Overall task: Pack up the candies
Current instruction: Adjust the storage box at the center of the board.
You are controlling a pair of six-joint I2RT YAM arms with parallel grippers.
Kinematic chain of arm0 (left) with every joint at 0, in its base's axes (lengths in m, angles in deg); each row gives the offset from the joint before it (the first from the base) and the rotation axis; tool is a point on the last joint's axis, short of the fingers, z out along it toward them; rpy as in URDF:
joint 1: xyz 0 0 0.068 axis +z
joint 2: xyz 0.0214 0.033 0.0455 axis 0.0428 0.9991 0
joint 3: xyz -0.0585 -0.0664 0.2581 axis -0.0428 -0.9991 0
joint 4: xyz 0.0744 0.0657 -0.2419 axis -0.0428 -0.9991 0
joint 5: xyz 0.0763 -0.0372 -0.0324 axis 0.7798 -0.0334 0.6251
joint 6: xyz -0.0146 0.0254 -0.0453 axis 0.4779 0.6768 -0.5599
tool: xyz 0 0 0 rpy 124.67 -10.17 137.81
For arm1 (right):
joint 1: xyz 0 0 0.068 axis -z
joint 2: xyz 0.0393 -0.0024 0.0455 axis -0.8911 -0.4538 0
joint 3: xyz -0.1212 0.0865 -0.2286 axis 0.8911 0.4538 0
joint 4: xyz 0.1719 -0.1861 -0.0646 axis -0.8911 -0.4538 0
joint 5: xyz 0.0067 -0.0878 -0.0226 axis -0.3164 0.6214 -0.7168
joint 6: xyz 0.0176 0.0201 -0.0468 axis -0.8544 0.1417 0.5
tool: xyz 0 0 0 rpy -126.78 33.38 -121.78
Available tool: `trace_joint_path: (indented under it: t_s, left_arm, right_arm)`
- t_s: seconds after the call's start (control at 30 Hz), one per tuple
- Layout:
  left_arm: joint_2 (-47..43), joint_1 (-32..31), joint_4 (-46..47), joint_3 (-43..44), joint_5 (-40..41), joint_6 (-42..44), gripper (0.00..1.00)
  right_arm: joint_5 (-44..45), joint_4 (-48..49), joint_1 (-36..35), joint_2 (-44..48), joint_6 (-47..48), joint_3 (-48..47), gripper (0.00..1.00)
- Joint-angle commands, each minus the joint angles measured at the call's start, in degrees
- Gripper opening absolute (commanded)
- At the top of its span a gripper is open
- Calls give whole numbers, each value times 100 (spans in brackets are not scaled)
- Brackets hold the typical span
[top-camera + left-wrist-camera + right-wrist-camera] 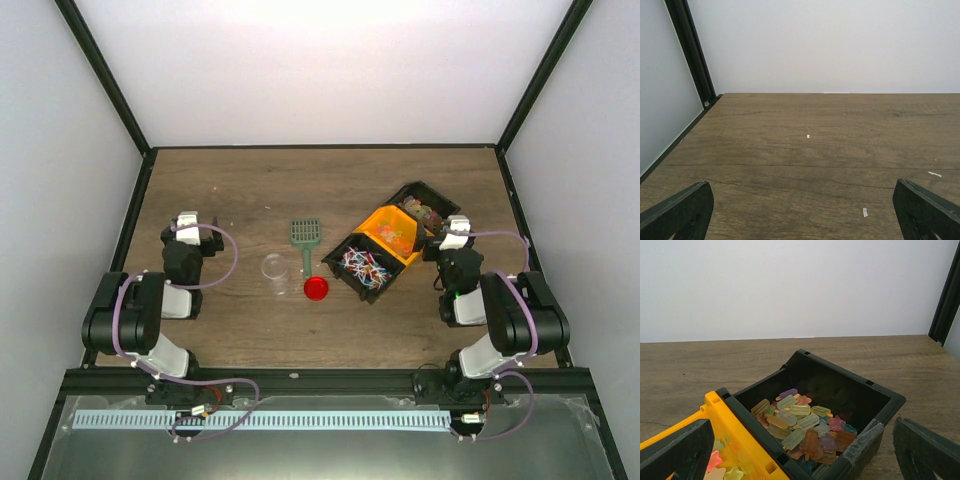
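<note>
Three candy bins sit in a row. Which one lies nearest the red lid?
The black bin of red, white and blue sticks, at the row's end by the lid; the yellow bin lies farther.

Lighting: bright, even, diffuse. In your overhead view the back wall [330, 60] washes out to near-white at top centre and greys toward the sides. Shadows: soft and faint on the table [250, 330]. Focus: your wrist views keep the wood grain crisp, while the near fingers [680, 212] blur slightly. The candies [800, 425] glow translucent.
</note>
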Motion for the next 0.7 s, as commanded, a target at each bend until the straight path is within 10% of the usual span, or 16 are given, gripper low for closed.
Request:
trace_joint_path:
  t_s: [0.0, 0.27, 0.43, 0.67]
  left_arm:
    - [22, -35, 122, 38, 12, 9, 100]
    - [37, -6, -8, 114, 166, -115, 100]
    - [-216, -1, 29, 26, 999, -408, 100]
    - [-2159, -78, -2588, 773, 1088, -1049, 100]
  right_arm:
    - [6, 87, 48, -52, 64, -157, 100]
    - [502, -141, 137, 223, -238, -197, 100]
    - [630, -3427, 317, 1758, -1066, -1488, 100]
    - [-740, -5399, 333, 2060, -2352, -2801, 99]
